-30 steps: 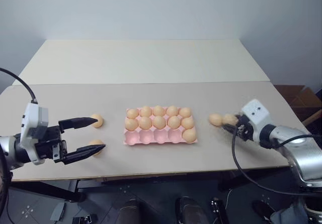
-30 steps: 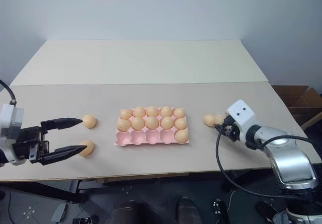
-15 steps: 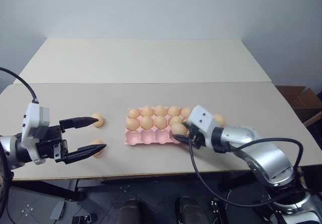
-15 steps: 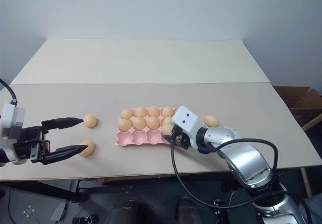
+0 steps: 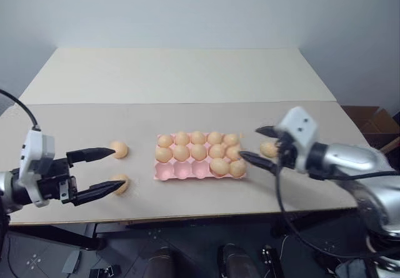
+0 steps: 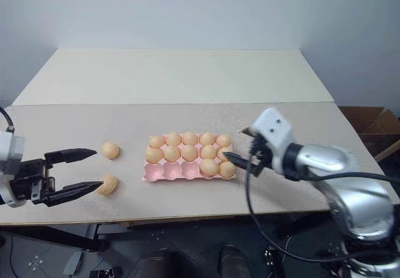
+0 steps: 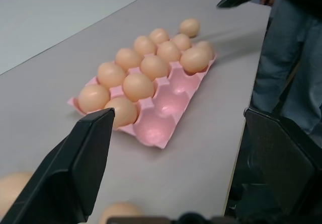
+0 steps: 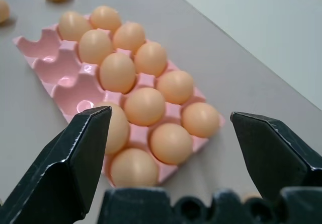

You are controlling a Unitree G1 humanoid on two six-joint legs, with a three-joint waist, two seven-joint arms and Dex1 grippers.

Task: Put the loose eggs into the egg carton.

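Since a second ago: one egg gone from the pair at the table's right side and now seated in the near row of the egg carton [image 5: 199, 170], second cup from the right end; right gripper [image 5: 259, 145], then clamped on that egg out by the pair, now spread empty just off the carton's right end.

Egg carton: pale pink, mid-table, lidless. Far and middle rows full, five eggs each. Near row holds two eggs [image 5: 228, 166] at its right end; three cups to the left stand empty. Twelve eggs seated in all.

Loose eggs, three on the table. One [image 5: 269, 148] lies just right of the carton, between the right gripper's two black fingers but gripped by neither. Two lie well left of the carton: the farther one [image 5: 119, 149] at the tip of the left gripper's upper finger, the nearer one [image 5: 120, 183] at the tip of its lower finger.

Left gripper [image 5: 111, 170]: fingers wide apart, holding nothing, pointing toward the carton.

Table [image 5: 187, 78]: beige top, two panels.
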